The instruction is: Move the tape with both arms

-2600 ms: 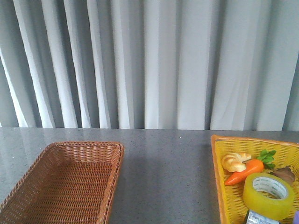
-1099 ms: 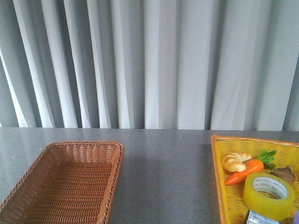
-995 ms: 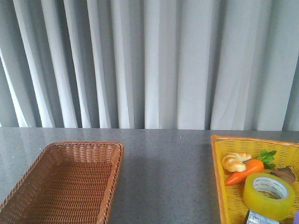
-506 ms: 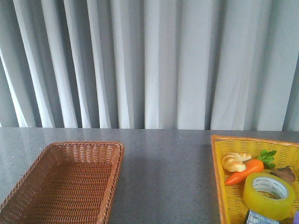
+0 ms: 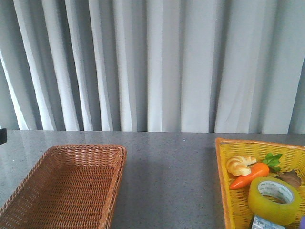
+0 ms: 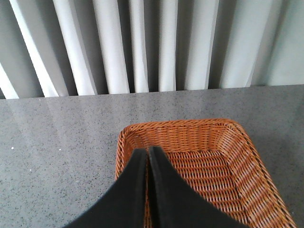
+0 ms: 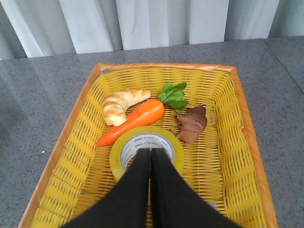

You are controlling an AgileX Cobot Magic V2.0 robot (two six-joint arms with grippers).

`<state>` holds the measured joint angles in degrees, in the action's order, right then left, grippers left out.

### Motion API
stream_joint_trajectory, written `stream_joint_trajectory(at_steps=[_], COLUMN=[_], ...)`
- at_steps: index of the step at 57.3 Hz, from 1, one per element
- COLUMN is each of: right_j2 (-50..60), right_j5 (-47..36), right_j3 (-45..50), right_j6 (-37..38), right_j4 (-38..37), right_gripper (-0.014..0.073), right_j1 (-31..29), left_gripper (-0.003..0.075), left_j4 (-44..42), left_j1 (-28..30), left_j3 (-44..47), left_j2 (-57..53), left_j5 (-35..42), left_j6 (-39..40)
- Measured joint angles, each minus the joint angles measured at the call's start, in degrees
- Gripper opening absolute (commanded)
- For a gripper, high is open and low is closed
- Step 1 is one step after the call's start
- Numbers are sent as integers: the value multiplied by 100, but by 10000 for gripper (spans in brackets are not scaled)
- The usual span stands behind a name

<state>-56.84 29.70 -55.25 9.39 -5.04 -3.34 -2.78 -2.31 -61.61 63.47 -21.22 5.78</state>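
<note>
The yellow tape roll (image 5: pixel 274 200) with a white printed core lies flat in the yellow basket (image 5: pixel 224 181) at the front right. In the right wrist view the tape (image 7: pixel 122 150) lies just beyond my right gripper (image 7: pixel 150 151), whose black fingers are pressed together and hold nothing; the tips hang over the roll's core. My left gripper (image 6: pixel 148 151) is shut and empty above the near corner of the brown wicker basket (image 6: pixel 237 142). Neither gripper shows in the front view; only a small dark piece sits at its far left edge (image 5: pixel 2 135).
The yellow basket also holds a croissant (image 7: pixel 121 104), a toy carrot (image 7: pixel 135 119) with green leaves and a brown lump (image 7: pixel 192 124). The brown wicker basket (image 5: pixel 71 183) stands at the front left. Grey speckled tabletop (image 5: pixel 167 181) lies between the baskets; grey curtains hang behind.
A small dark piece has come into the front view at the far left edge. The tape and both baskets have not moved.
</note>
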Motion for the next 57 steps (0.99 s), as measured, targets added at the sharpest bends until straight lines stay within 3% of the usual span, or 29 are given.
stream_joint_trajectory(at_steps=[7,14,26,33,41,50,57], right_j2=[-5,-5,-188,-438,-674,-1029,-1679], right_j5=[13,57,109,144,25,-278,4], right_j3=[0,0,-38,-38,-38,-259,-844], right_j6=[-26,-221,-271,-273,-254,-242,-242], right_j4=[0,0,0,0,0,0,77], right_gripper=[66,197,570,715,724,692,656], right_j1=[0,0,0,0,0,0,-6], left_gripper=[31,126,439,624,692,667,627], left_j4=[-25,-25,-19,-19,-19,-19,-19], left_j1=[0,0,0,0,0,0,0], left_j3=[0,0,-7,-7,-7,-7,-7], left_j2=[0,0,139,322,534,843,1103], left_j5=[98,217,424,512,667,815,819], left_j6=[0,0,0,0,0,0,0])
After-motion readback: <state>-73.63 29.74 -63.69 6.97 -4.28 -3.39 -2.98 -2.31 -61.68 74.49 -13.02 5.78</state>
